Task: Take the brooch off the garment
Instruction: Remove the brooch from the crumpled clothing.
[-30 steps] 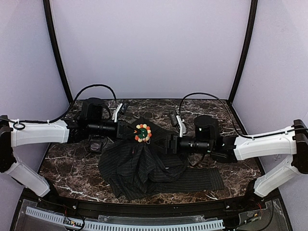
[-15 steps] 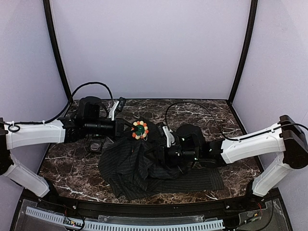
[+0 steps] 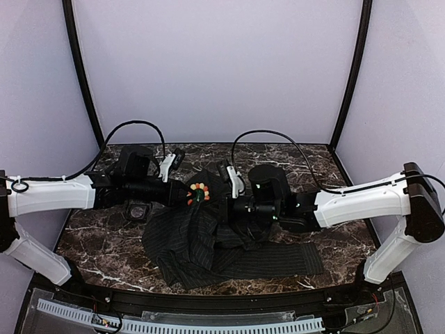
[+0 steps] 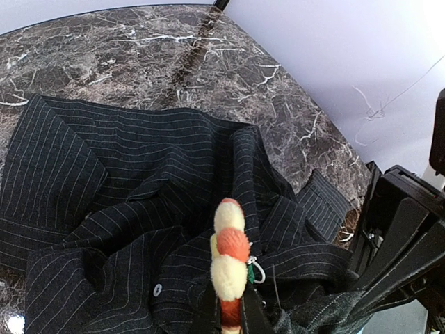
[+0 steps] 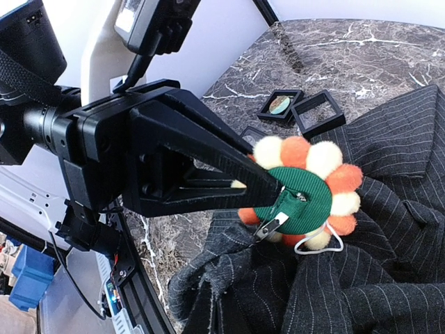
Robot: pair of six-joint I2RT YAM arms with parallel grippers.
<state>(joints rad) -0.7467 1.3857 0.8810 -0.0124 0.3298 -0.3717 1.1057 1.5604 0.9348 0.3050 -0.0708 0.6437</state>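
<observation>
**Table** [image 3: 90, 236]: dark marbled top; it carries everything below.

**Small black boxes** [image 5: 299, 108]: on the table at the far left, apart from the cloth. Not your concern.

**Left gripper** [image 5: 272, 186]: fingers closed on the left rim of the brooch, their tips meeting over the pompoms.

**Brooch** [image 5: 300, 195]: lifted above the garment's far middle, between the two arms.
- Build: a green felt disc ringed by orange and cream pompoms. You can expect it to be light, soft and easily squashed, and not slippery.
- Hold: take it by the rim, as it is held now, and keep off the silver clasp [image 5: 271, 226] and the thin white loop below it.
- Axis: it is round, so it has no long axis of its own.
- Facing: the disc stands on edge with its flat green face turned right, toward the right arm. In the left wrist view you see it edge-on.
- Clasp: it slants down and left into the cloth, which looks like the only attachment.

**Garment** [image 3: 201, 243]: dark pinstriped cloth, limp and crumpled, tented up under the brooch.

**Right gripper** [image 3: 224, 207]: just right of the brooch and closed tight. Only the fingertips show in its own view, but cloth bunches toward them, so you can judge that they pinch a fold.
</observation>
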